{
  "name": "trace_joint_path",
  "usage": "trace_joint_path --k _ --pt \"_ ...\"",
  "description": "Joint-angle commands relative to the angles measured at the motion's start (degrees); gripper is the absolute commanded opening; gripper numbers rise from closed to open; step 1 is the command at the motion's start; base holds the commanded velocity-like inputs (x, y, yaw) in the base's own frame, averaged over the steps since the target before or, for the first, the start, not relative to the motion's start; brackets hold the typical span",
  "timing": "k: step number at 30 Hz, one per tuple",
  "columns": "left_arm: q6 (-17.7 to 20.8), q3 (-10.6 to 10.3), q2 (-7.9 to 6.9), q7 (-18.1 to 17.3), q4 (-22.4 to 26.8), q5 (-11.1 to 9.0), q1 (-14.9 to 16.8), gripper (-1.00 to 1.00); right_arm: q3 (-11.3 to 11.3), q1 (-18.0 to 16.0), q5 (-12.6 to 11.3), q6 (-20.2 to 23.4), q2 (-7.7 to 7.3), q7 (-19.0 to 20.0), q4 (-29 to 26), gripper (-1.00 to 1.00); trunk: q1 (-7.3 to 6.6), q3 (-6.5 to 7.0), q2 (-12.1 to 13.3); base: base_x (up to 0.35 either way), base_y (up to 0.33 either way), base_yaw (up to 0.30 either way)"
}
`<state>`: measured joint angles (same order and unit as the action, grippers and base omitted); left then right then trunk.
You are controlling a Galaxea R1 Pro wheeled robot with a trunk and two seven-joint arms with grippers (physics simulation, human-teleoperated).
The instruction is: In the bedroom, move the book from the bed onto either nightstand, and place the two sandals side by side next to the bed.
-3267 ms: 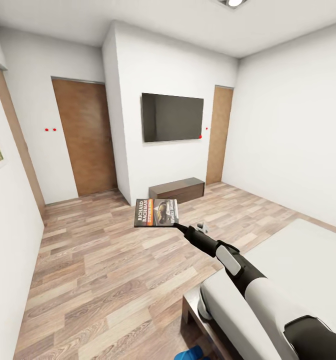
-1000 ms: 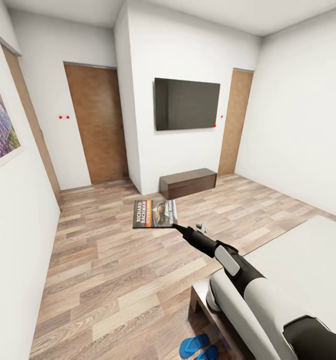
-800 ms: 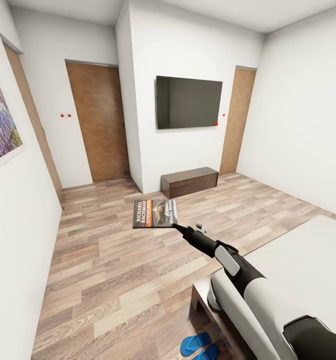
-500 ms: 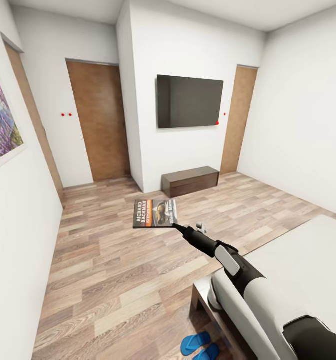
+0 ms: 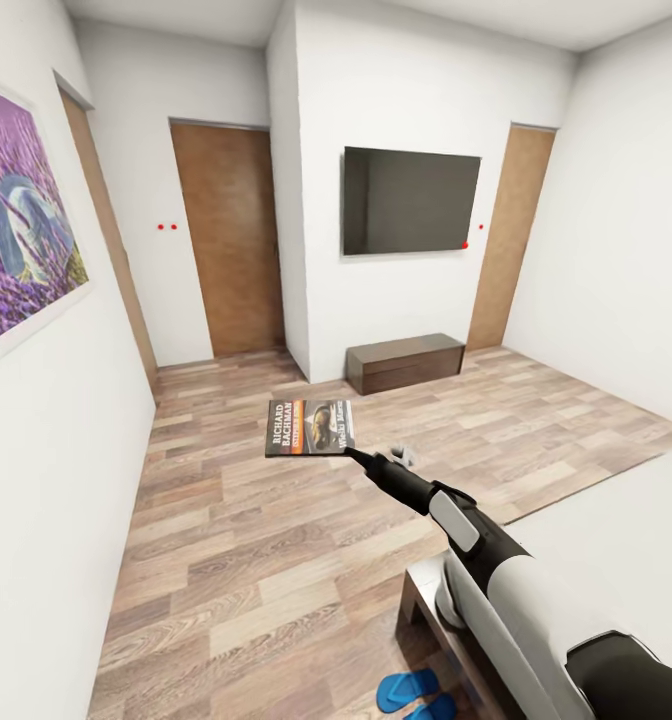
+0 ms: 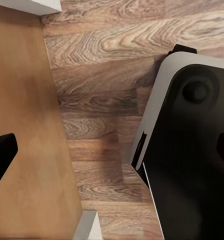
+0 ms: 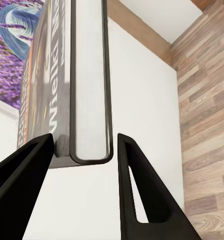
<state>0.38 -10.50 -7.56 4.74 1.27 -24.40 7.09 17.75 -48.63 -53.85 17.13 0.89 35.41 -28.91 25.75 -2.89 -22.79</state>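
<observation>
The book (image 5: pixel 311 428), dark-covered with "RICHARD BACHMAN" in white and orange, hangs flat above the wood floor. My right gripper (image 5: pixel 352 454) is shut on its near edge, with the arm stretched forward. In the right wrist view the book's spine (image 7: pixel 87 80) sits pinched between the two black fingers (image 7: pixel 142 190). The bed's grey mattress (image 5: pixel 616 520) and dark frame (image 5: pixel 421 605) fill the lower right. Two blue sandals (image 5: pixel 408 689) lie on the floor by the bed's corner. My left gripper (image 6: pixel 112 150) is open over the floor, beside my black base (image 6: pixel 192 165). No nightstand is in sight.
A purple painting (image 5: pixel 21 235) hangs on the left wall close by. Ahead are two brown doors (image 5: pixel 231 235), a wall-mounted TV (image 5: pixel 409 201) and a low dark bench (image 5: pixel 404 362) below it. Bare plank floor (image 5: pixel 236 540) runs between the left wall and the bed.
The whole picture has slid to the right, so the camera has turned left and more of the painting shows. The right arm and the book keep their place in the view.
</observation>
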Motion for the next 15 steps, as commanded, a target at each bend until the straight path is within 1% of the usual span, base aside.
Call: trace_joint_path --k 1,15 --pt "0.03 -0.49 0.00 0.18 0.05 -0.47 0.03 1.00 0.09 -0.06 -0.72 0.43 -0.02 0.03 0.00 -1.00 0.03 -0.15 -0.13 0.000 0.000 0.254" --pt "-0.21 -0.50 0.00 0.18 0.05 -0.47 0.03 1.00 0.11 -0.06 -0.70 0.44 -0.02 -0.05 0.00 -1.00 0.03 -0.20 -0.13 0.000 0.000 0.275"
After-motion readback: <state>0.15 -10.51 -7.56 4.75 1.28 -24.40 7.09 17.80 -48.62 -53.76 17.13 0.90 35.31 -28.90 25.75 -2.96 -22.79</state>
